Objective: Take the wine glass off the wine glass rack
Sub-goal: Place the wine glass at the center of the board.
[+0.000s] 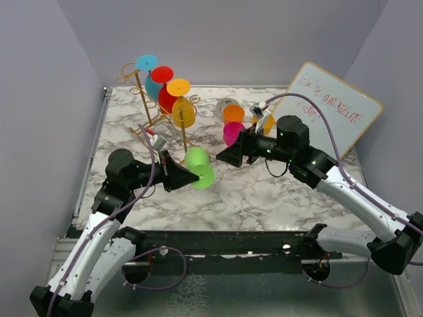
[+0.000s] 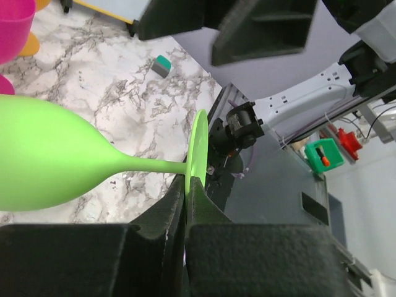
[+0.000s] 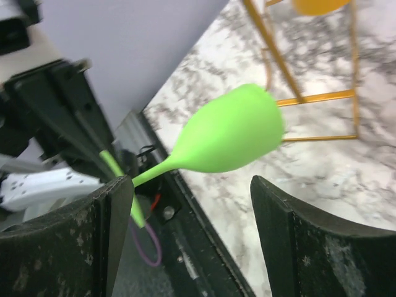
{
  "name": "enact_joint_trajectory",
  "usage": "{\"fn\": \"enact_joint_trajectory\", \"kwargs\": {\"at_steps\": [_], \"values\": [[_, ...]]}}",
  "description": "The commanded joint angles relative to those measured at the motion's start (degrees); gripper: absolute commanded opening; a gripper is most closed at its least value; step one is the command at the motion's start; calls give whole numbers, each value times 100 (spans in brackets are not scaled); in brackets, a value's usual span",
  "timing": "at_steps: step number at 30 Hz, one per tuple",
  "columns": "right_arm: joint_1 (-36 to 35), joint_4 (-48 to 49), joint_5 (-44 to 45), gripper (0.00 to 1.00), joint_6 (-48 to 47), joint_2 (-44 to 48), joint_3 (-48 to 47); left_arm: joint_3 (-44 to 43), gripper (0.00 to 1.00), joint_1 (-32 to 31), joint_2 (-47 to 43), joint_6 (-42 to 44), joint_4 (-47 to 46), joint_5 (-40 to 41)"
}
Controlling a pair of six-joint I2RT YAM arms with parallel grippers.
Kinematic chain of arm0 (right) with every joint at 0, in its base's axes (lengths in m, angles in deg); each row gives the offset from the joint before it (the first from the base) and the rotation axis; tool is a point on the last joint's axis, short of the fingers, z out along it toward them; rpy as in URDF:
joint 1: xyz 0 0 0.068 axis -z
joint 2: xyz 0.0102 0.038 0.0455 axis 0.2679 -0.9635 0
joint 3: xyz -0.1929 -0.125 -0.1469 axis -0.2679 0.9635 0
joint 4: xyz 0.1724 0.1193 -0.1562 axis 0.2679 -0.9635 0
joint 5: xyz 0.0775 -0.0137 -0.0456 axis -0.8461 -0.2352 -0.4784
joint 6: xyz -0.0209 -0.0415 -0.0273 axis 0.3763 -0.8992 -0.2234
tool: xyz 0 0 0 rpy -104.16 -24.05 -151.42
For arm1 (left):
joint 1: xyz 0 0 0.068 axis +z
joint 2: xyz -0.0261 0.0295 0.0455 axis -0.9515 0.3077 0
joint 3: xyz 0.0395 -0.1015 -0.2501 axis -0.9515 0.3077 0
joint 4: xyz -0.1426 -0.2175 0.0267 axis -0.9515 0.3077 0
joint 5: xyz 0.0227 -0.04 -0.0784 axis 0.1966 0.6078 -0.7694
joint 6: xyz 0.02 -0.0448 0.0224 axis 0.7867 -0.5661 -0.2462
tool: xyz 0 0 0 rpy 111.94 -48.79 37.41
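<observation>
Green wine glass [image 1: 196, 159], judged light and slick, is pinched at its foot rim by left hand [image 1: 195, 177]; right hand [image 1: 220, 157] spread wide, empty.

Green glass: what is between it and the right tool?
Nothing. The top view shows only bare marble table in the gap between the green glass and the open right tool.

left arm [image 1: 86, 264]: white shells, black joint housings, lower left | right arm [image 1: 360, 198]: same finish, lower right | left pincer [image 1: 193, 177], right pincer [image 1: 220, 156]: matt black, wedge-shaped | fingers [image 3: 322, 247]: black, scuffed grey | cables [image 1: 153, 162]: purple, one along each arm | base rail [image 1: 218, 241]: black, bottom centre
</observation>
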Motion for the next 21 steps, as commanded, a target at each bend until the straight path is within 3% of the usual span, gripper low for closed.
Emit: {"fn": "enact_joint_trajectory", "kwargs": {"at_steps": [1,6,11,15,21], "values": [[82,-815,1394,82,-464,-86,-345,126,0,-93,-279,597,-22,8],[356,-924,908,82,-346,-529,-642,155,0,-113,-333,1223,60,-46],[551,-381,763,82,-131,-473,-368,241,0,-113,-596,1675,66,-290],[873,-209,-78,82,-131,-694,-451,386,0,-108,-994,2121,6,-506],[1426,256,-1738,82,-75,-843,-161,479,0,-113,-1040,2917,-106,-1575]]}}
